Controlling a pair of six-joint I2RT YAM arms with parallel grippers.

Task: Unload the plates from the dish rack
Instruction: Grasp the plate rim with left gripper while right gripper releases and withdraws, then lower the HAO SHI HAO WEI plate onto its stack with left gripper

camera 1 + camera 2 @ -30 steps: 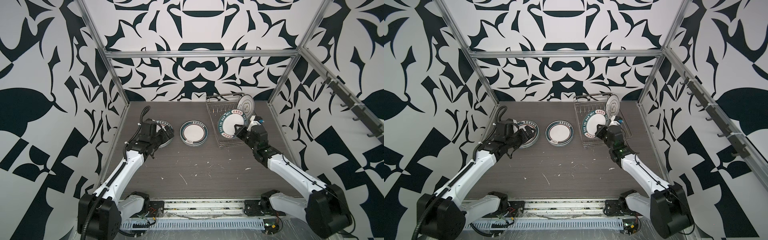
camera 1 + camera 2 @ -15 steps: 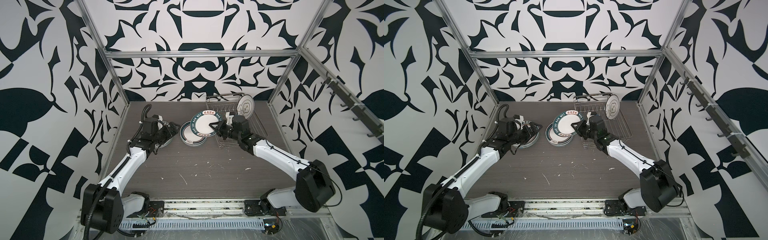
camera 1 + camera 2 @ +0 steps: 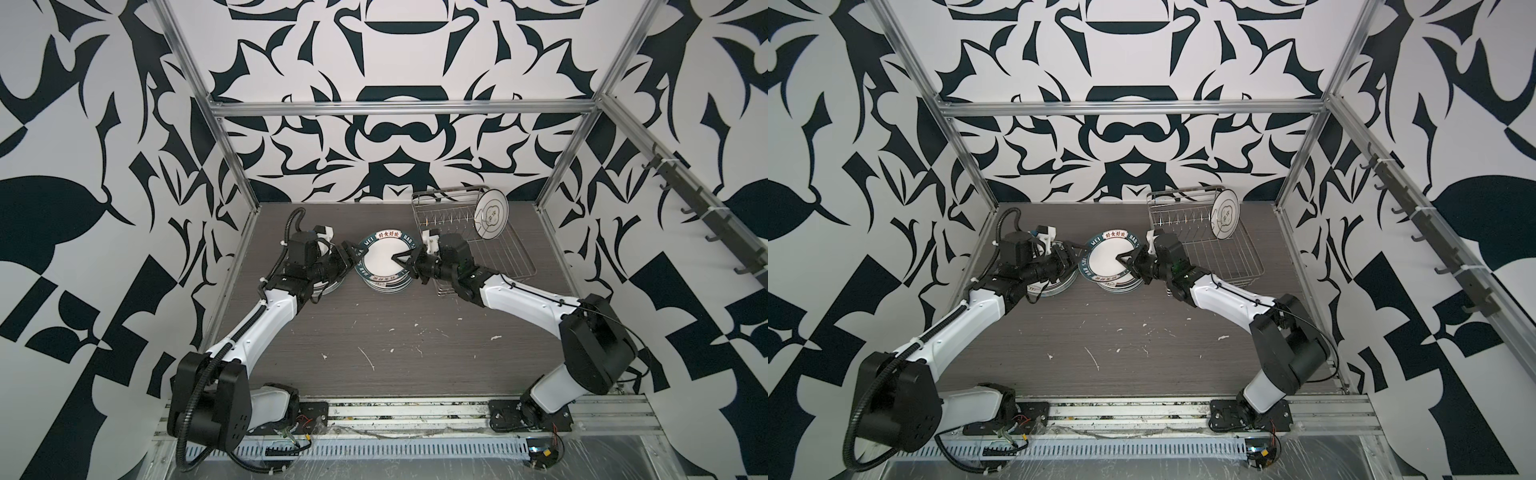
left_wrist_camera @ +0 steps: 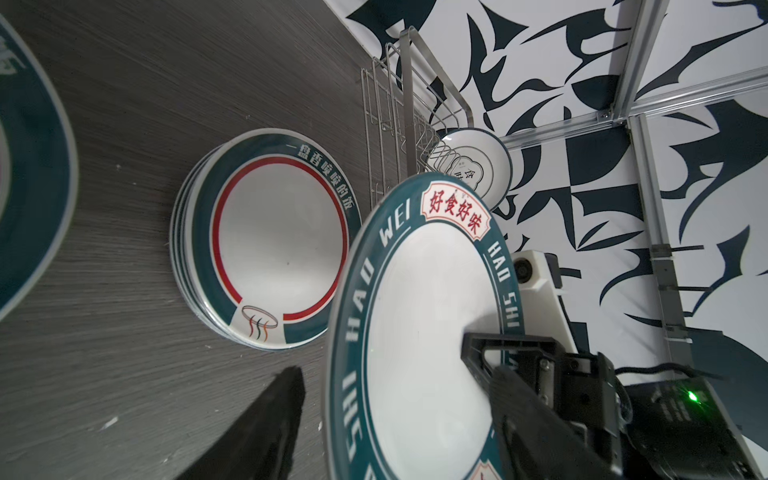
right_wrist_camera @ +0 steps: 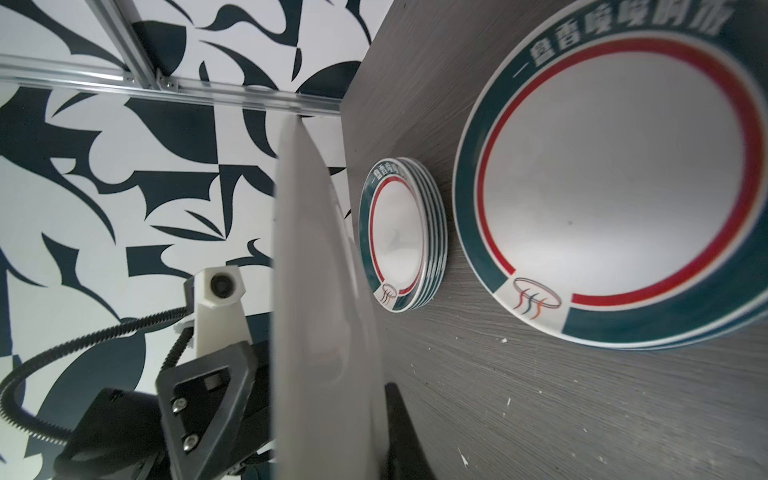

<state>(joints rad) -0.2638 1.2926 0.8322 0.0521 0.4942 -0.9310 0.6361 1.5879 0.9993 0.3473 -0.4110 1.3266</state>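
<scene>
Your right gripper (image 3: 398, 261) is clamped on the HAO WEI plate (image 3: 376, 259), held above the middle stack (image 3: 390, 287), which it mostly hides. Your left gripper (image 3: 351, 251) straddles the opposite rim with its jaws apart, and one finger (image 4: 266, 424) is clear of it. The left stack (image 3: 1059, 286) lies largely under that arm. One small plate (image 3: 490, 214) stands in the dish rack (image 3: 515, 257).

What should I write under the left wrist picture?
Right gripper holds a teal-rimmed plate near a plate stack; one small plate stands in the dish rack.
</scene>
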